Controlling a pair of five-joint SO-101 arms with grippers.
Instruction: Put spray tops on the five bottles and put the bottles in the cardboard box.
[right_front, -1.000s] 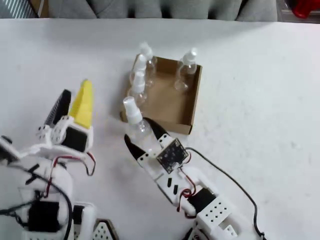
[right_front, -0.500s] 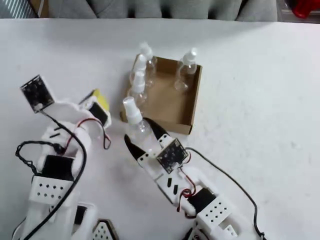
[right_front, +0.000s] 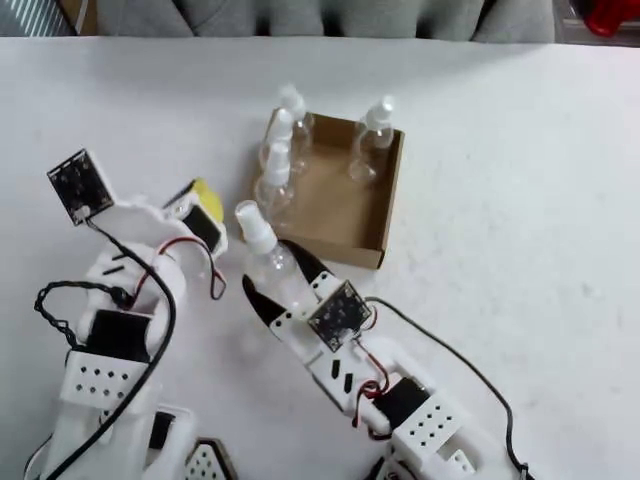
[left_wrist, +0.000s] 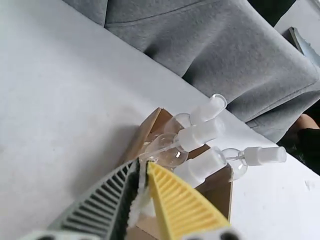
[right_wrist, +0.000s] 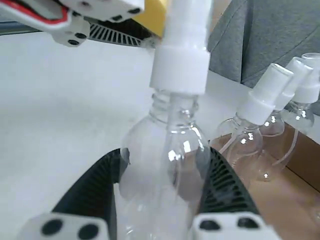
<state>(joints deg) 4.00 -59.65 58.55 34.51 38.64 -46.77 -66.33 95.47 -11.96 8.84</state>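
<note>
Nudging the capped bottle (right_front: 266, 258) slightly down and left since a moment ago, clamping it in the right gripper (right_front: 273, 273) at frame centre, just lower left of the cardboard box (right_front: 340, 210) holding four other bottles (right_front: 372, 140), keeping the left gripper (left_wrist: 143, 167) pressed together at centre left.

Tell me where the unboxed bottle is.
The bottle sits in the right gripper, high view, just outside the cardboard box wall nearest the arms.
</note>
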